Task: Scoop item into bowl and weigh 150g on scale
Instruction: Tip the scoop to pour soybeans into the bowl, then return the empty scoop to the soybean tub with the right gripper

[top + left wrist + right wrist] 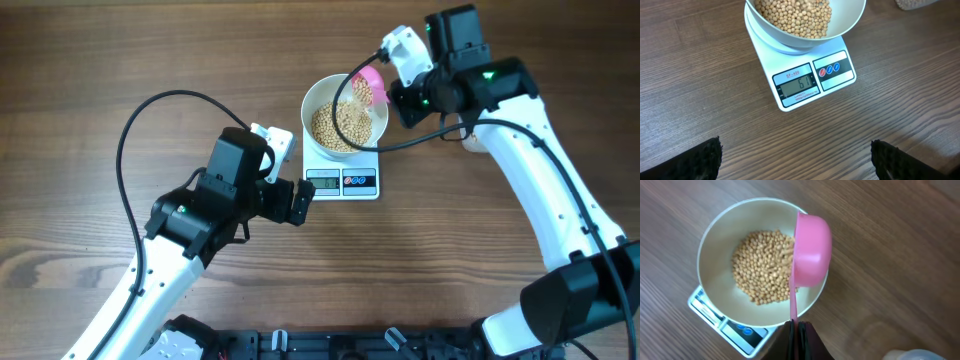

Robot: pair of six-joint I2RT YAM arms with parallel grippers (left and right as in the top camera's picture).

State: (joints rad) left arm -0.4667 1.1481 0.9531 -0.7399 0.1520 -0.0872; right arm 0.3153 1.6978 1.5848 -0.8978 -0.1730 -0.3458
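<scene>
On the brown wood table (120,60) sits a small white scale (342,183), and the white bowl (316,98) stands on top of it. Lots of little tan beans (338,125) lie in a heap at the bottom of the bowl, filling only the low part. Over the right side of the bowl, a pink scoop (812,250) is tipped on its side, with its open side facing the beans. From above you can see a few beans in the scoop. The right gripper (797,330) has its two fingers pressed tight on the thin pink handle (792,305) of the scoop, just outside the bowl's edge. The left gripper (797,162) hangs over the table in front of the scale, close to its front left corner. Its black fingers (702,160) are spread wide apart and they hold nothing. The grey screen (797,87) on the front of the scale shows 61, and next to it are three round buttons (829,70), one red and two blue. Part of a clear tub (912,4) peeks in past the bowl, too blurry to see well
</scene>
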